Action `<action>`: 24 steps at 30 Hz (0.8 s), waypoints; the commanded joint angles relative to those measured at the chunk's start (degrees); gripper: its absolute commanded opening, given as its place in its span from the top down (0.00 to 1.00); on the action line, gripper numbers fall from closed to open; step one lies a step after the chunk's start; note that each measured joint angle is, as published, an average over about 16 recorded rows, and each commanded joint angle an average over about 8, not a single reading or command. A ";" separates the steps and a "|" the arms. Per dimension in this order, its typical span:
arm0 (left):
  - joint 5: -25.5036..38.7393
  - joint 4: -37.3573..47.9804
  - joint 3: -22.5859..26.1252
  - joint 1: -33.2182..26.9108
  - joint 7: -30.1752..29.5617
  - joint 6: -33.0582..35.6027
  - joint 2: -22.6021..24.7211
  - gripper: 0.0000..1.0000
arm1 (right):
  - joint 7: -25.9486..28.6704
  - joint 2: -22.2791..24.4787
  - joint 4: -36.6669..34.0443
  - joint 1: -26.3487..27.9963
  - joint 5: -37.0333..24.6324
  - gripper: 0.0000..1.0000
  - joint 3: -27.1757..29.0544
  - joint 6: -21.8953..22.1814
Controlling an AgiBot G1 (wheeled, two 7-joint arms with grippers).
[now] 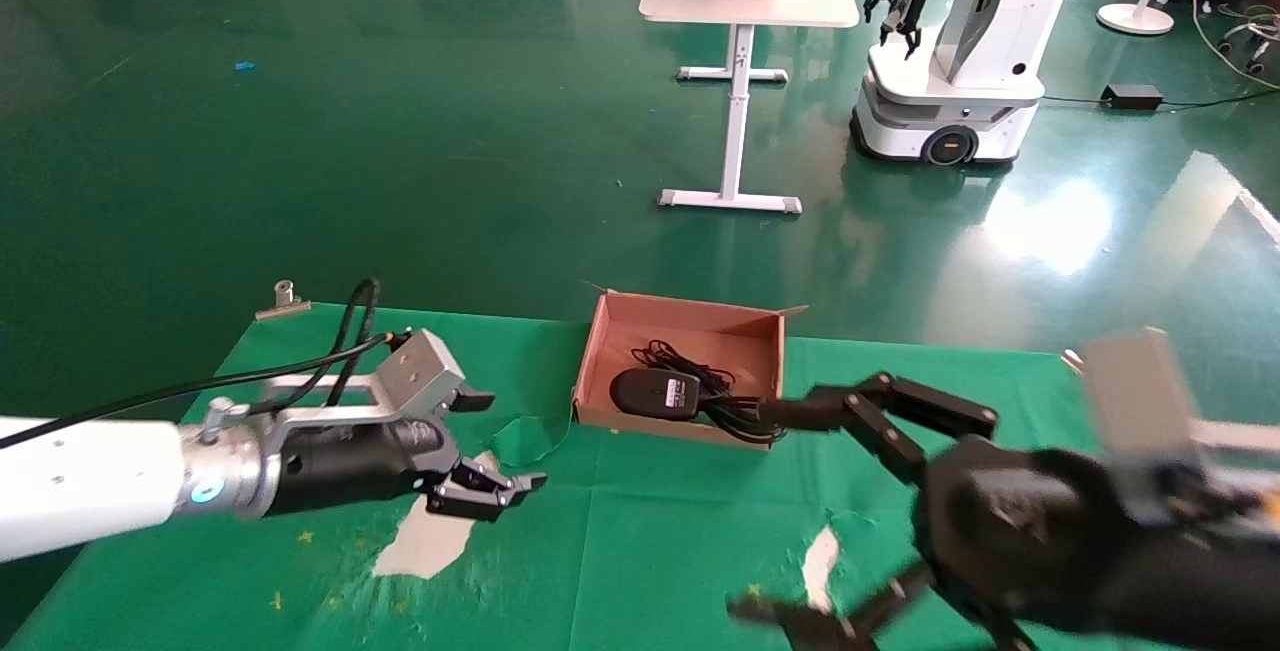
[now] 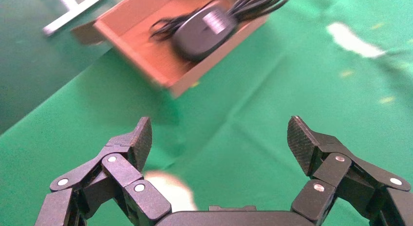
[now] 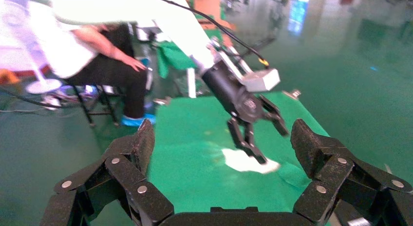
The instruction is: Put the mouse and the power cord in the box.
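Bright; floor (image 1: 1050,221) glare, blur perhaps motion.

The box (image 1: 690,331), shallow brown cardboard with low walls and small corner flaps, sits open on the green cloth at about twelve o'clock. Inside, the mouse (image 1: 655,393) lies belly-up against the near wall, white label showing. The power cord (image 1: 735,416) spills black loops over the box's five o'clock corner.
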 commanded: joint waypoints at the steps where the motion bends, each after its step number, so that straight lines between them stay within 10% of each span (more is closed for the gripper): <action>1: -2.48 -1.31 -2.14 1.39 0.79 2.10 -1.02 0.00 | 0.48 1.61 1.97 -1.40 2.35 0.00 1.03 -1.26; 24: -31.58 -16.64 -27.22 17.63 10.05 26.67 -13.02 0.00 | 0.81 2.96 3.52 -2.49 4.33 0.00 1.77 -2.29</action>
